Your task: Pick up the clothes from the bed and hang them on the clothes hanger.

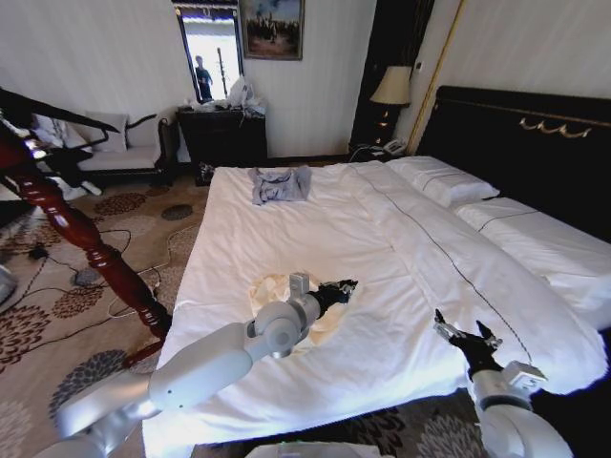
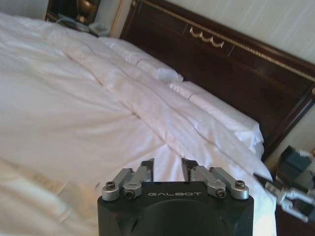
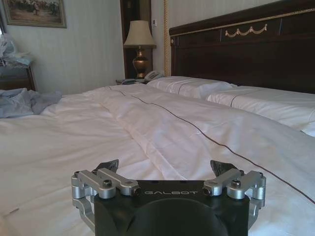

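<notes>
We judge this to be the reach-and-grasp step: our left gripper [image 1: 336,289] hovers over the clothes [image 1: 277,291], a cream heap near the foot edge of the bed [image 1: 286,229], at about 7 o'clock from the bed's middle. Its fingers stand parted, pinching nothing. The right gripper [image 1: 470,337] waits spread at 4 o'clock. The crumpled heap shows no clear long axis. Next we must descend and close on a fold.

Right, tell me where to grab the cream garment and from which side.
Probably the bunched fold of the cream garment nearest the left claw, coming down from above: it lies crumpled flat on the bed, so only raised wrinkles give the fingers something to pinch.
</notes>
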Available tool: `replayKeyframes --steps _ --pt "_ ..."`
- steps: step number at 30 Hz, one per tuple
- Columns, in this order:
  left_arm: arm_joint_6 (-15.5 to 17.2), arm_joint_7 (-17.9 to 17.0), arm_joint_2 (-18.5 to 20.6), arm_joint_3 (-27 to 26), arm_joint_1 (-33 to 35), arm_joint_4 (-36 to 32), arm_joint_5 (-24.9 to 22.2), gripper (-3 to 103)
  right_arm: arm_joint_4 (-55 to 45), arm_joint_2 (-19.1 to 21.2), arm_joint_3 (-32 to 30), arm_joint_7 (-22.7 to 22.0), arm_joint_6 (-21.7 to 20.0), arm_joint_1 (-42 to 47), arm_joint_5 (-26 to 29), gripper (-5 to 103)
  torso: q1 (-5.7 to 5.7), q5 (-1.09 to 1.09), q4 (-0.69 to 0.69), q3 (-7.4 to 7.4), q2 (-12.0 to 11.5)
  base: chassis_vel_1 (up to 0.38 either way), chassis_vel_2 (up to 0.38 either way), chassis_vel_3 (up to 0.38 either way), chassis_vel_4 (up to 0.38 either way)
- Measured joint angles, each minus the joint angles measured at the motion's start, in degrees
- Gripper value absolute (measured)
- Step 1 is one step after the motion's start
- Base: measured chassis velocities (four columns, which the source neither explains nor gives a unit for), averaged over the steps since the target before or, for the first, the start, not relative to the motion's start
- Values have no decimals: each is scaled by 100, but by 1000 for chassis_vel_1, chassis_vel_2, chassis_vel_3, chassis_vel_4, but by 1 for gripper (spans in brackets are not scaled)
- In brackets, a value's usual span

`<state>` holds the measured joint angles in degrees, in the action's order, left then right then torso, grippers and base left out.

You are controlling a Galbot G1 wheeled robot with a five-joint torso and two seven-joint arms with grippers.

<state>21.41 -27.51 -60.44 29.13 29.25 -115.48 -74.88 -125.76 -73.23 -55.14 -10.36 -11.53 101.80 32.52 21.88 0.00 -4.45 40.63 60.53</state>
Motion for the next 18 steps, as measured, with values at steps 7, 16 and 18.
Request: replayKeyframes --steps 7,16,18 --pt "284 125 376 -244 221 -495 -125 60 -21 43 11 -75 -109 -79 203 100 0 -1 -1 0 0 0 0 0 0" --pt "-381 483 1297 -1727 1253 -522 1452 92 -304 66 138 -263 -612 -17 1762 100 0 -2 0 0 0 0 0 0 0" --pt "-462 553 1430 -2036 1540 -518 1750 97 -326 74 174 -293 -714 14 1988 100 0 -2 0 0 0 0 0 0 0"
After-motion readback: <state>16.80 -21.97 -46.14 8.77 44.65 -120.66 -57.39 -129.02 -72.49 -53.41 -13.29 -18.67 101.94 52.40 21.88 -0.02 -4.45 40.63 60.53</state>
